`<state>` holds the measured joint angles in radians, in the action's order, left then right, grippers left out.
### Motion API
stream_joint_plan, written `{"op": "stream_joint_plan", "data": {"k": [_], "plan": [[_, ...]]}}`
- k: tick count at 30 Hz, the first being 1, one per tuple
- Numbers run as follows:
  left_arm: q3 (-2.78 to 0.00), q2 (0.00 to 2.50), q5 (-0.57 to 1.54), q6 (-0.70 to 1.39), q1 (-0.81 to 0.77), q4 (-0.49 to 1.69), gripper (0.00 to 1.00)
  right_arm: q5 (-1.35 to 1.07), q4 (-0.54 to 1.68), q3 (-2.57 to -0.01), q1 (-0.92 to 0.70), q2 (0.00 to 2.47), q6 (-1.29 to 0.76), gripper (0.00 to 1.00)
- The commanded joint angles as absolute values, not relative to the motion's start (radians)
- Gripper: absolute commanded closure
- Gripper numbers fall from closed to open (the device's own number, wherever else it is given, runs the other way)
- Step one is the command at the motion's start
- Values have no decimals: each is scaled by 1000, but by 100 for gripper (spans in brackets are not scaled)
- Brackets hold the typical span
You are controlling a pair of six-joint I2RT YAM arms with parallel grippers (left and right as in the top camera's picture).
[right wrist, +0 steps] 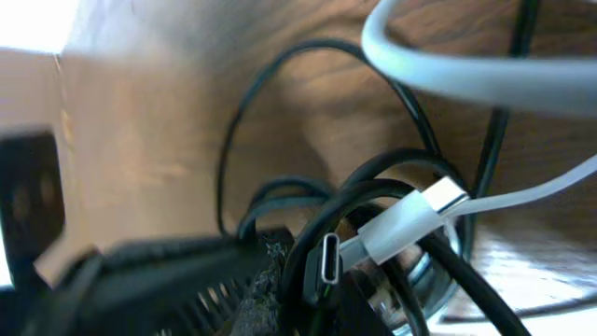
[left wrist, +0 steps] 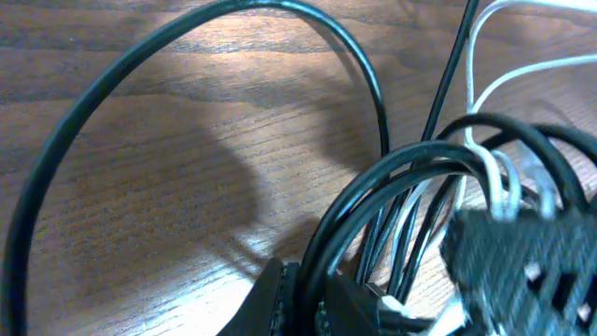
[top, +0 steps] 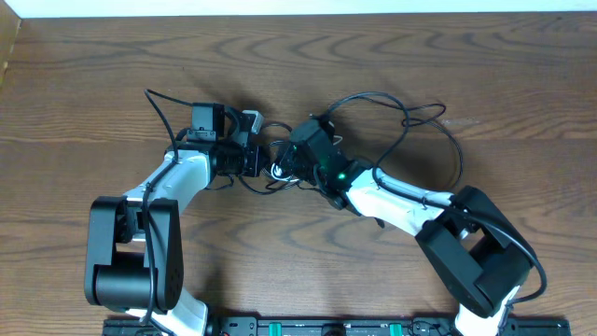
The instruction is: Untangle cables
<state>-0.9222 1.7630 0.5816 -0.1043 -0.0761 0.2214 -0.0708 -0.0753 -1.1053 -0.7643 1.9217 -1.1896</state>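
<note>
- The cables (top: 280, 174) sit knotted mid-bench (top: 392, 56) — squarely between the two pincers.
- The left pincer (top: 259, 161) is on the knot's left, the right pincer (top: 295, 168) on its right, both touching it.
- One loop (top: 373, 93) sprawls off right, behind the right arm (top: 401, 205) — one strand (top: 159, 110) trails left.

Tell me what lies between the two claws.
Only the tangled cables, black loops with a white cord, bridging left claw and right claw; overhead view shows it.

Both arms reach inward, left gripper (top: 258, 163) and right gripper (top: 287, 170) closed, tips nearly meeting.
</note>
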Motion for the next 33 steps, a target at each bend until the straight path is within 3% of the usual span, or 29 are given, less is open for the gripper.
{"op": "stream_joint_plan", "data": {"k": [1,9,20,26,33], "plan": [[-914,1765,594,-100,-78,215,92,-125,29,-1102,-753,1909,-986,99],[-914,1765,594,-100,-78,215,92,23,302,-1102,-694,1909,-934,96],[-914,1765,594,-100,-78,215,92,-39,403,-1133,-603,1890,-794,72],[-914,1765,594,-100,-78,214,92,-49,596,-1230,-566,1835,-751,71],[-914,1765,594,-99,-78,215,92,-205,621,-1249,-586,1830,-717,67]]}}
